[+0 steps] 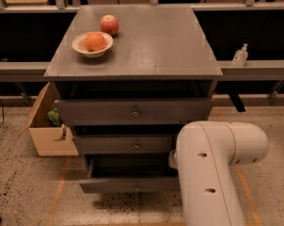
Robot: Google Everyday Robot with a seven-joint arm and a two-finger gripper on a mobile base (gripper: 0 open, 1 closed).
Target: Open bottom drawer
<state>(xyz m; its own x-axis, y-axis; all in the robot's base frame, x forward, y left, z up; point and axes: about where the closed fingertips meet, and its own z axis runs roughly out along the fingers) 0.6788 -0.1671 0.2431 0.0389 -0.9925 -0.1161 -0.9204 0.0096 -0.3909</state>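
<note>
Low in the cabinet, the bottom drawer [128, 185] stands pulled out, its narrow grey front well forward of the mid drawer [123, 144] above it, its dark inside showing, and its small round knob [137, 188] at centre. The robot's thick white arm [212, 173] rises from the lower right and covers the drawer's right end. Only a pale sliver of the hand [172, 159] peeks out at the arm's left edge, just above that end; whether it is wide, narrow or holding anything I cannot tell. On the counter [151, 46], near the back left corner, sit a bowl [92, 45] holding an orange [95, 41] and, just behind it, an apple [109, 25].
</note>
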